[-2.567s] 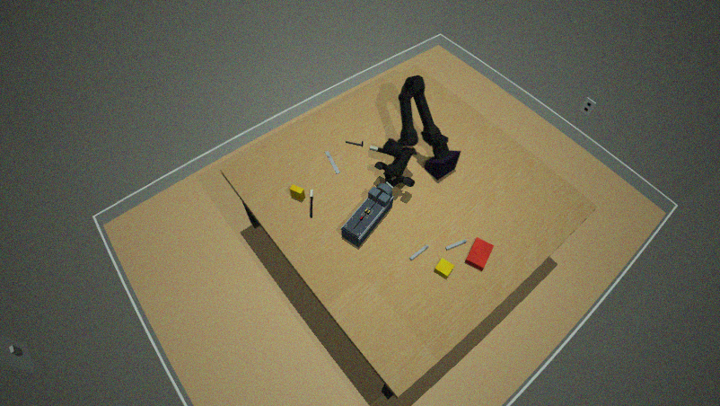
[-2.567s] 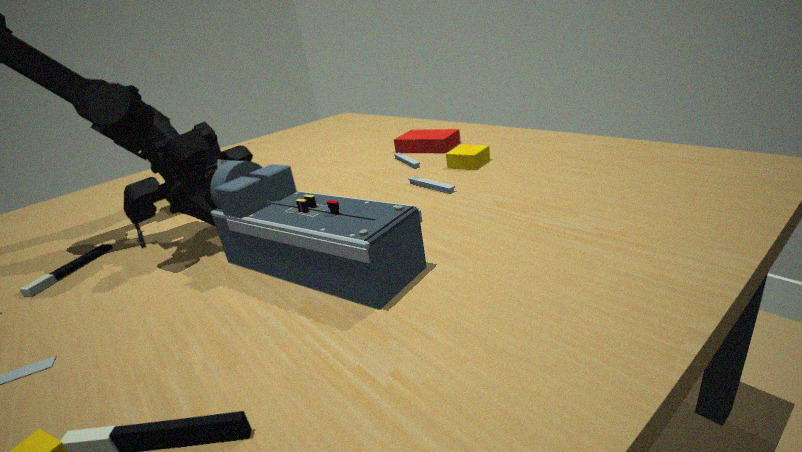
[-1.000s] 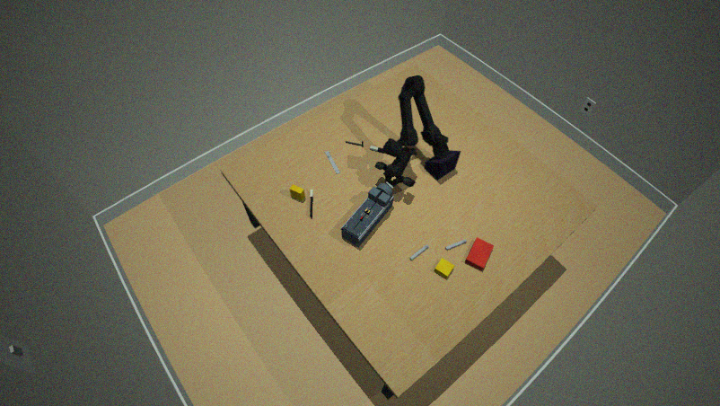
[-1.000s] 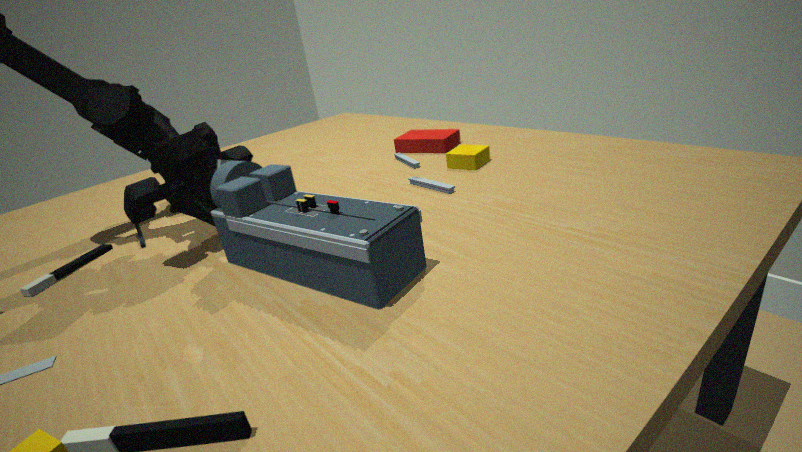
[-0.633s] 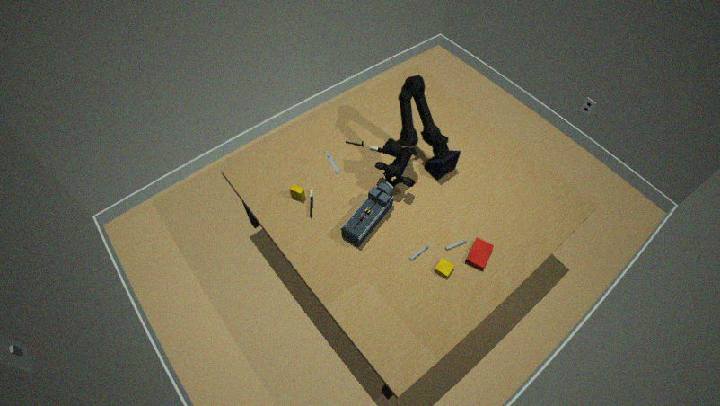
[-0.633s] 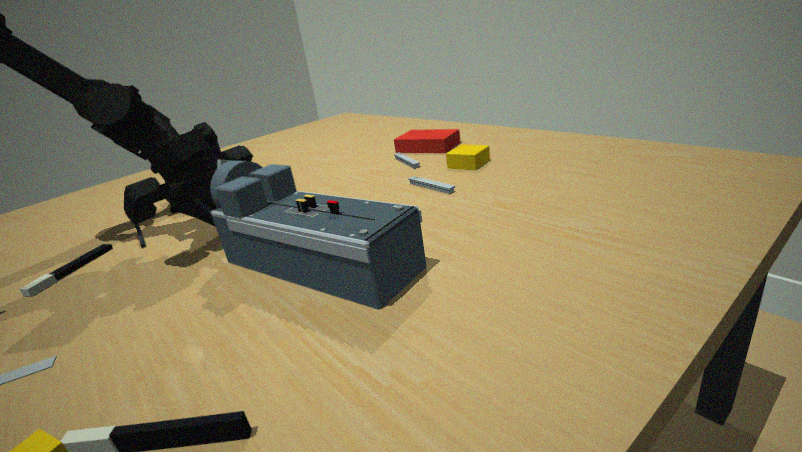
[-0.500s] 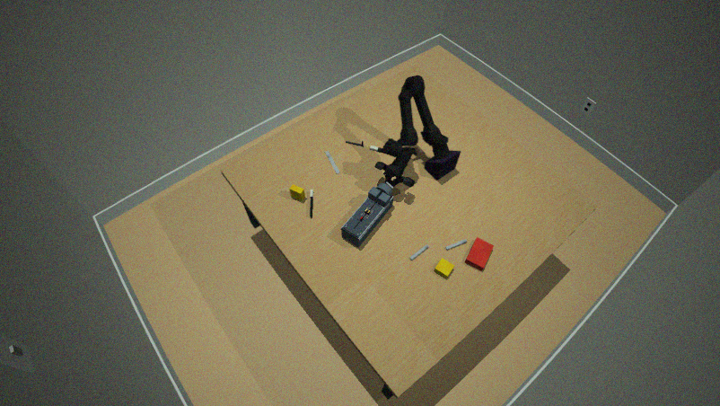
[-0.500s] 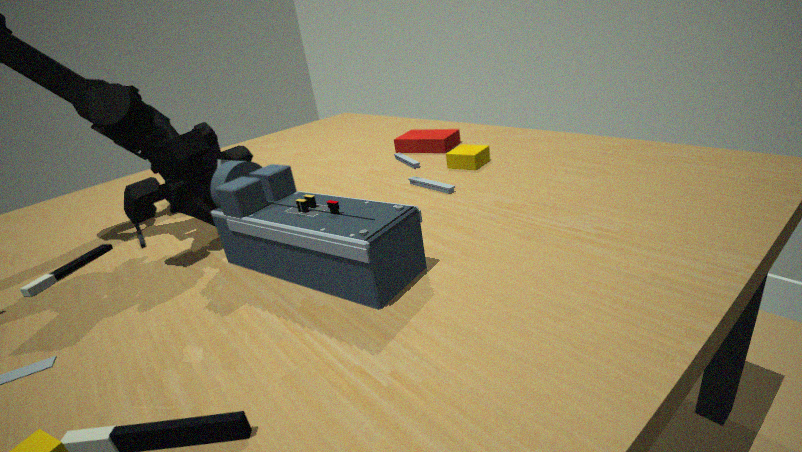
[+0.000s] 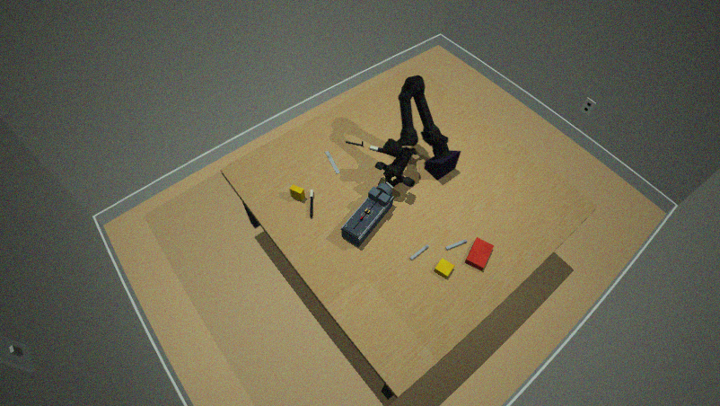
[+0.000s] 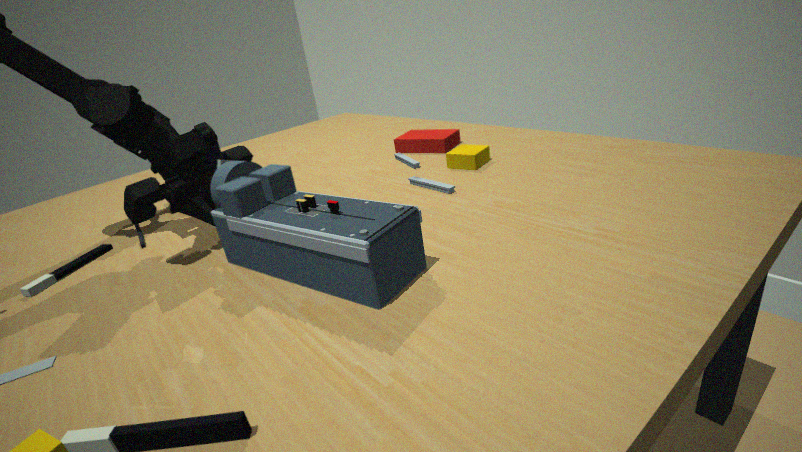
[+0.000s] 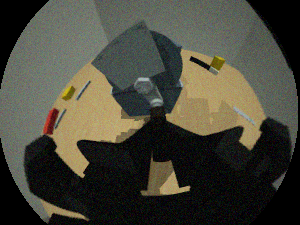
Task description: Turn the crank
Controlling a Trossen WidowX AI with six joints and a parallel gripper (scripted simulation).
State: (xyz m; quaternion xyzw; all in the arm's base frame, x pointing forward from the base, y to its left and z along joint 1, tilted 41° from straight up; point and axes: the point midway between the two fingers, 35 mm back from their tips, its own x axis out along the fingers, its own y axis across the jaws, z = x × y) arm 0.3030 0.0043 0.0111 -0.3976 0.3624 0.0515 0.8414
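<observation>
The blue-grey machine [image 9: 358, 234] [image 10: 303, 263] stands on the table. Its red pointer [image 9: 362, 217] [image 10: 333, 203] stands in the top slot, clearly off the two brass zero marks [image 9: 367, 211] [image 10: 305, 201], on the side away from the crank end. The grey crank arm [image 11: 155, 95] shows in the wrist view, slanting down from its hub to the dark handle [image 11: 158, 111]. My gripper [image 11: 157, 122] is shut on the crank handle at the machine's end. In the exterior view the handle is hidden behind the machine and the gripper's body.
A red block [image 9: 479, 253] [image 10: 426, 140] [image 11: 50, 121] and a yellow block [image 9: 443, 268] [image 10: 467, 157] [image 11: 68, 93] lie to one side with two grey bars. Another yellow block [image 9: 297, 191] [image 11: 217, 63], a black-and-white stick [image 9: 311, 204] [image 10: 179, 431] and a flat grey strip [image 9: 332, 162] lie opposite.
</observation>
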